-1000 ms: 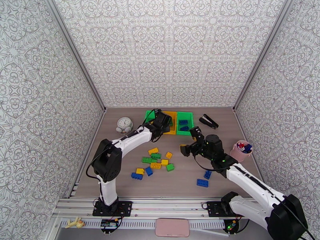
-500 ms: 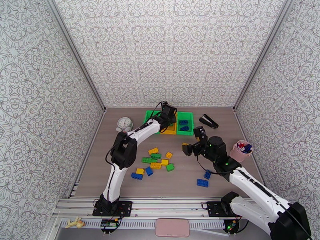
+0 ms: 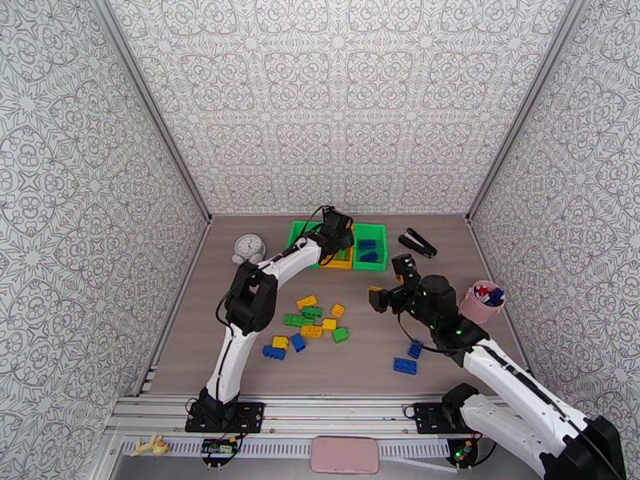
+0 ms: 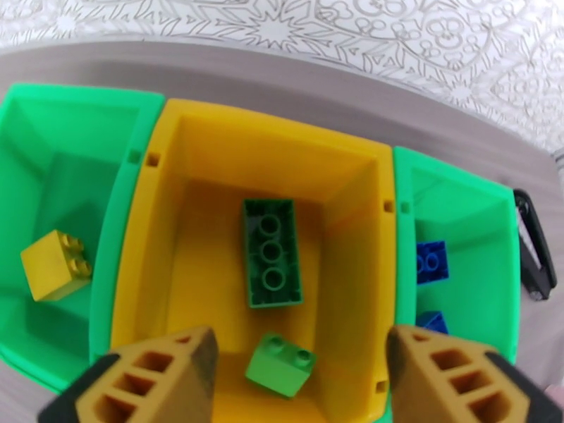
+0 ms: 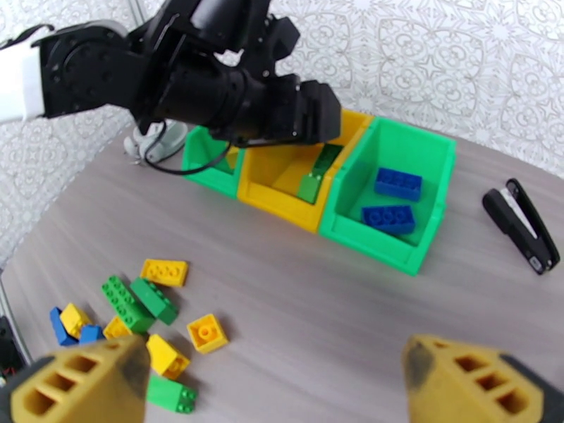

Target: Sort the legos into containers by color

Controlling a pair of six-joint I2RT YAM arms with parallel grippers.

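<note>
The containers are three joined bins: a left green bin (image 4: 42,170), a yellow bin (image 4: 211,149) and a right green bin (image 4: 465,206). My left gripper (image 4: 299,378) hangs open over the yellow bin (image 3: 344,258). Below its fingers lie a small green brick (image 4: 280,364) and a long dark green brick (image 4: 272,252). One yellow brick (image 4: 55,264) sits in the left green bin, and blue bricks (image 4: 430,261) in the right one. My right gripper (image 3: 388,283) hovers open above the table, holding nothing. Loose legos (image 3: 310,318) lie mid-table, and two blue ones (image 3: 410,356) sit near the right arm.
A black stapler (image 3: 418,242) lies right of the bins. A pink cup (image 3: 482,302) stands at the right edge and a small white clock (image 3: 249,249) at the left. Patterned walls close in the table on three sides.
My left arm stretched out over the bins and its gripper opened, leaving the small green brick in the yellow bin. The right gripper drifted slightly to the right.
</note>
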